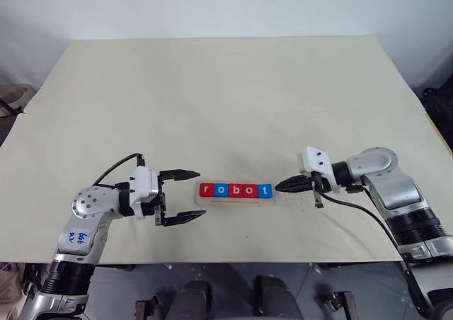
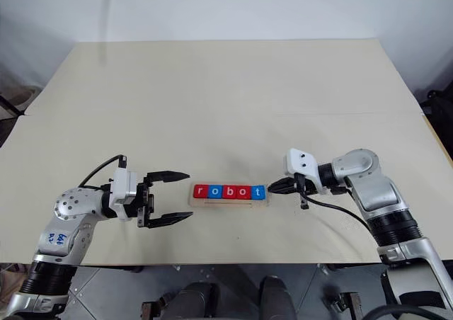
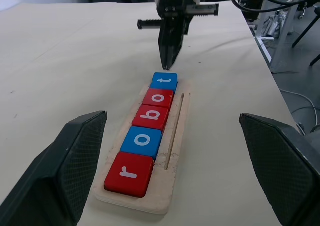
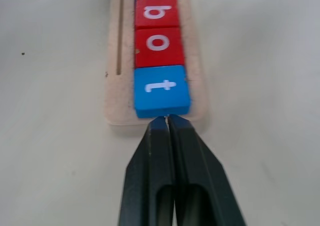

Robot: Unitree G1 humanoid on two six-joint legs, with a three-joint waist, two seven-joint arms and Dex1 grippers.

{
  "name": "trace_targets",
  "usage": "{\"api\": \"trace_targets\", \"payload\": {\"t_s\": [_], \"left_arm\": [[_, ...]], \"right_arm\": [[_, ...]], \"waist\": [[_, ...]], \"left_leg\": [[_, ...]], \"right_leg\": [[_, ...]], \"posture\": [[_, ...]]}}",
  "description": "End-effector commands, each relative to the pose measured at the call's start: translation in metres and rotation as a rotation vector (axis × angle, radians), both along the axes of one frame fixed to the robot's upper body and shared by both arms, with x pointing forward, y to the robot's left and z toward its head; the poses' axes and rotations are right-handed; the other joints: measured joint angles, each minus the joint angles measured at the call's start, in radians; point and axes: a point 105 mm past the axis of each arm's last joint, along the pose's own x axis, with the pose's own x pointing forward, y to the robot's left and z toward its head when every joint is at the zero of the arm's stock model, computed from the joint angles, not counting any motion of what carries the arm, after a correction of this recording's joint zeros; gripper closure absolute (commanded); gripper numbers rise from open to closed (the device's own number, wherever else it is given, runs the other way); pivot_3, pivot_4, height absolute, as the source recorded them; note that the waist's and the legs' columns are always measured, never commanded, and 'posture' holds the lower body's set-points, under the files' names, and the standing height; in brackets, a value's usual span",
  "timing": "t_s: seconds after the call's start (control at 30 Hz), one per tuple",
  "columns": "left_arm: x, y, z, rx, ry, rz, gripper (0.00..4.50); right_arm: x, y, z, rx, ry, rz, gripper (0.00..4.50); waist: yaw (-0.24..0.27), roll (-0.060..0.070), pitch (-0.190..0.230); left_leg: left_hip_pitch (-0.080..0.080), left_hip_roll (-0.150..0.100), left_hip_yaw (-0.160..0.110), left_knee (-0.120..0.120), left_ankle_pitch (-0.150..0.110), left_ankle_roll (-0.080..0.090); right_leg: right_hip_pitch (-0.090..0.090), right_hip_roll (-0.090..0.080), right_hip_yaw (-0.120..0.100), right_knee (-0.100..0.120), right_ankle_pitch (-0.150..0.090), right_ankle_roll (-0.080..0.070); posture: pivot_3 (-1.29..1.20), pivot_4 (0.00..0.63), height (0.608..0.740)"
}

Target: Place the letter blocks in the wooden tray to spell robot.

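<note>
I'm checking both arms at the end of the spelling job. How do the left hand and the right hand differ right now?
The left hand is wide open; the right hand is shut, fingers pressed together. The left hand sits clear of the wooden tray at the r end; the right hand's tips meet the blue t block at the other end. Both point toward the tray, holding nothing.

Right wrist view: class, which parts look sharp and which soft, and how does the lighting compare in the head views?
Right wrist view: the blue t block is fairly crisp, the shut right pincer nearest the lens softer. Left wrist view: the open left pincer's fingers are large and blurred, the wooden tray sharp. Left eye view: even light, faint shadows on the table, no glare.
</note>
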Motion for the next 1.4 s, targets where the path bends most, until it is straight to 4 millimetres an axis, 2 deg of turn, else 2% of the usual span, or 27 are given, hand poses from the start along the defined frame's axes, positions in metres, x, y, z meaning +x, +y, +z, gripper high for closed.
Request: {"api": "trace_targets", "payload": {"t_s": [0.03,0.7,0.93,1.1,1.2,1.3,1.4], "left_arm": [[-0.001,0.001,0.007,-0.004,-0.041,0.001,0.00],[-0.001,-0.001,0.007,-0.011,-0.040,0.005,0.00],[-0.002,0.012,0.004,0.003,-0.024,0.045,0.00],[-0.002,0.026,0.002,0.013,-0.006,0.098,0.00],[-0.003,0.038,0.001,0.016,0.018,0.142,0.00],[-0.005,0.049,0.001,0.036,0.039,0.168,0.00],[-0.004,0.065,-0.001,0.059,0.047,0.210,0.00]], "right_arm": [[0.002,0.003,0.006,0.007,-0.026,0.007,4.48],[0.002,0.020,0.007,0.015,-0.025,0.005,4.48],[-0.004,-0.004,0.027,0.113,-0.073,-0.035,4.48],[-0.018,-0.023,0.035,0.225,-0.092,-0.078,4.48],[-0.037,-0.032,0.040,0.288,-0.071,-0.074,3.96],[-0.050,-0.040,0.041,0.322,-0.074,-0.094,2.96],[-0.067,-0.047,0.033,0.286,-0.065,-0.067,1.98]], "waist": [[0.000,0.000,0.000],[-0.001,0.000,0.000],[0.001,0.000,0.000],[0.003,0.000,0.000],[0.003,0.000,0.000],[0.000,0.000,0.000],[0.003,0.000,0.000]], "left_leg": [[0.000,0.000,0.000,0.000,0.000,0.000],[0.000,0.000,0.000,0.000,0.000,0.000],[0.000,0.000,0.000,-0.001,0.000,0.000],[0.000,0.000,0.000,-0.001,0.000,0.000],[0.000,0.000,0.000,-0.001,0.000,0.000],[0.001,0.001,0.000,-0.002,0.000,0.000],[0.001,0.001,0.000,-0.002,0.000,0.000]], "right_leg": [[0.000,0.000,0.000,0.000,0.000,0.000],[0.000,0.000,0.000,0.000,0.000,0.000],[0.000,0.000,0.000,-0.001,0.000,0.000],[0.000,0.000,0.000,-0.001,0.000,0.000],[0.000,0.000,0.000,-0.001,0.000,0.000],[0.001,0.000,0.000,-0.001,0.000,0.000],[0.001,0.000,0.000,-0.001,0.000,0.000]], "posture": [[0.00,0.150,0.740],[0.00,0.150,0.740],[0.00,0.150,0.740],[0.00,0.150,0.740],[0.00,0.150,0.740],[0.00,0.150,0.740],[0.00,0.150,0.740]]}}
